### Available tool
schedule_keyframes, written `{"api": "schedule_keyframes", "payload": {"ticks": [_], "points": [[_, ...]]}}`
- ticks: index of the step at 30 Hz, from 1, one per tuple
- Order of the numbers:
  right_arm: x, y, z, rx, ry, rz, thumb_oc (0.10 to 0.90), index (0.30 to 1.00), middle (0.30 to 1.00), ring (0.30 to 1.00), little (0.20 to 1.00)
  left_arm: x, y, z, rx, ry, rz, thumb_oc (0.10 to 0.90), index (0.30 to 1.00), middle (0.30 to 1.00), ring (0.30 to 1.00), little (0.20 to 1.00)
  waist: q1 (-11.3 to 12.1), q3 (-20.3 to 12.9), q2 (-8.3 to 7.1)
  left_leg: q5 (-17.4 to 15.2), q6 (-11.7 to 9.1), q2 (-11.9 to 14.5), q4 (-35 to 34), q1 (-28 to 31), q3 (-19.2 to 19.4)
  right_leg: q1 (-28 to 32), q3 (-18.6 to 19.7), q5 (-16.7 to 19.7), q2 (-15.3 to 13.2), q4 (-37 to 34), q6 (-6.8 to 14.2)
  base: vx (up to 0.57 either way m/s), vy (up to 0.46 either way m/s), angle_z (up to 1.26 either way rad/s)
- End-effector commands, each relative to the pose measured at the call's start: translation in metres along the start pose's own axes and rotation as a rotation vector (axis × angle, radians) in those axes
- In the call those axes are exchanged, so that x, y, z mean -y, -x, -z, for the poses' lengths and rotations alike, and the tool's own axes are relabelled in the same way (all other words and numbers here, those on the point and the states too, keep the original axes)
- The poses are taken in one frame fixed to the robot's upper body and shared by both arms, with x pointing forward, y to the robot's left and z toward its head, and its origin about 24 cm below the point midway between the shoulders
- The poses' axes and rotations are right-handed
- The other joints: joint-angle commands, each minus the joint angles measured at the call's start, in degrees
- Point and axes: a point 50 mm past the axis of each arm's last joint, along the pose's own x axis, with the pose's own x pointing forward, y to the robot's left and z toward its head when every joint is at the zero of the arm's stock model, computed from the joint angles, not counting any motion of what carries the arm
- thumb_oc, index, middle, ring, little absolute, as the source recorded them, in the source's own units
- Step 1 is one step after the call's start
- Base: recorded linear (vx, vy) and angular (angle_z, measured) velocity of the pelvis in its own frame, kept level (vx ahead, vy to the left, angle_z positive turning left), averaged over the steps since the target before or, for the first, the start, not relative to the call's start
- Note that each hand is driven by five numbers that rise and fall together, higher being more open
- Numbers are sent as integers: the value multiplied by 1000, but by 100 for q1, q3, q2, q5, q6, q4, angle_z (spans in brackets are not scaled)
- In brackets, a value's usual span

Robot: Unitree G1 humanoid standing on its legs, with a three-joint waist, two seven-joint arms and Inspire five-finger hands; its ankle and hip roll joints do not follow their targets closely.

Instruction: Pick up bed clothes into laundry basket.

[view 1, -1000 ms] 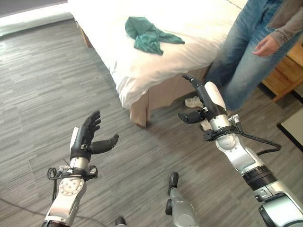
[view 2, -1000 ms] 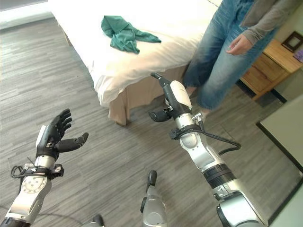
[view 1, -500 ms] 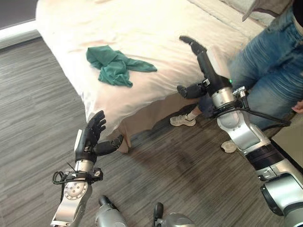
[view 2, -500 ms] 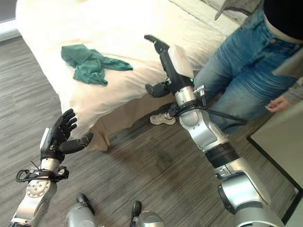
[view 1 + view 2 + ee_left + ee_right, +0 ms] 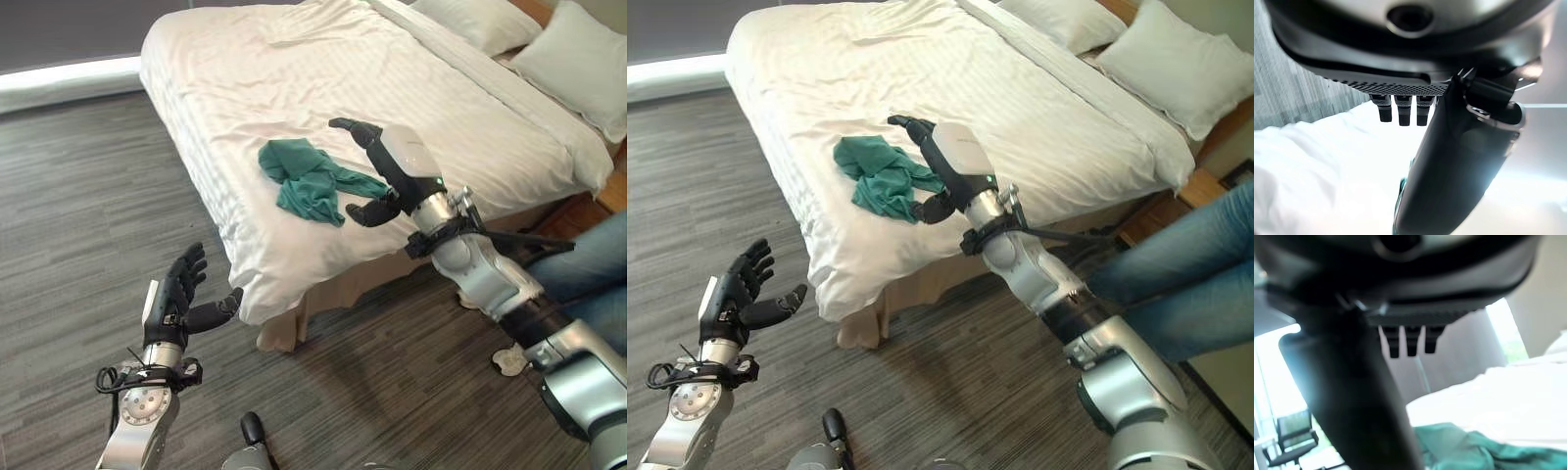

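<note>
White-sheeted bed [image 5: 411, 69] carries the green garment [image 5: 309, 183] just beside my right hand [image 5: 384, 176], fingers spread, empty. My left hand [image 5: 176, 294] hangs spread, clear of the bed. Risk: closing early grabs sheet along with cloth.

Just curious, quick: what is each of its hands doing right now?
Left hand: open, holding nothing, above the floor beside the bed.
Right hand: open, fingers spread over the green garment, not gripping it.
</note>
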Motion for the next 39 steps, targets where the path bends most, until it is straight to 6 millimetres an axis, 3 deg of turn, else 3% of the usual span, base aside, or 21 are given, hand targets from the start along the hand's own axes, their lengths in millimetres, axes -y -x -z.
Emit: {"api": "schedule_keyframes", "payload": {"ticks": [1, 6, 9, 14, 26, 33, 39], "points": [[70, -37, -14, 15, -13, 263, 800, 900, 900, 900, 900, 1, -19, -63, 324, -52, 78, 800, 900, 900, 900, 900, -52, -114, -298, -755, -925, 636, 7, 789, 58, -938, 203, 995, -98, -718, 155, 185, 14, -2], [74, -39, 1, -65, 3, 263, 800, 900, 900, 900, 900, 2, -26, -69, 346, -66, 116, 800, 900, 900, 900, 900, -140, -29, -217, -810, -1034, 694, 7, 780, -145, -1249, 348, 1228, -224, -1405, 276, 185, -16, 47], [76, -42, 8, -106, -7, 249, 800, 900, 900, 900, 900, 1, -27, -69, 346, -74, 126, 800, 900, 900, 900, 900, -60, -64, -316, -809, -1051, 568, 7, 784, -172, -1100, 147, 1370, -309, -1580, 284, 82, -43, 86], [77, -43, 11, -119, 6, 254, 800, 900, 900, 900, 900, 1, -24, -64, 332, -84, 127, 800, 900, 900, 900, 900, -20, -77, -271, -789, -1066, 574, 7, 741, -218, -975, -32, 1400, -309, -1642, 275, 88, -64, 22], [93, -54, -9, -46, 93, 316, 800, 900, 900, 900, 900, 2, -23, -66, 351, -82, 115, 800, 900, 900, 900, 900, 169, 243, -113, -573, -1183, 727, 7, 255, -399, -1172, -133, 1347, -205, -1642, 224, 18, -32, 10], [111, -53, -1, -76, 148, 357, 800, 900, 900, 900, 900, 9, -26, -74, 400, -70, 133, 800, 900, 900, 900, 900, 307, 520, 55, -371, -1285, 799, 7, -362, -585, -1621, -179, 1368, -166, -1642, 217, -23, -35, 16], [103, -46, 14, -129, 140, 332, 800, 900, 900, 900, 900, 10, -25, -68, 381, -58, 117, 800, 900, 900, 900, 900, 433, 731, 256, -248, -1341, 838, 7, -730, -630, -1921, -190, 1391, -152, -1642, 228, -16, -35, 7]]}}
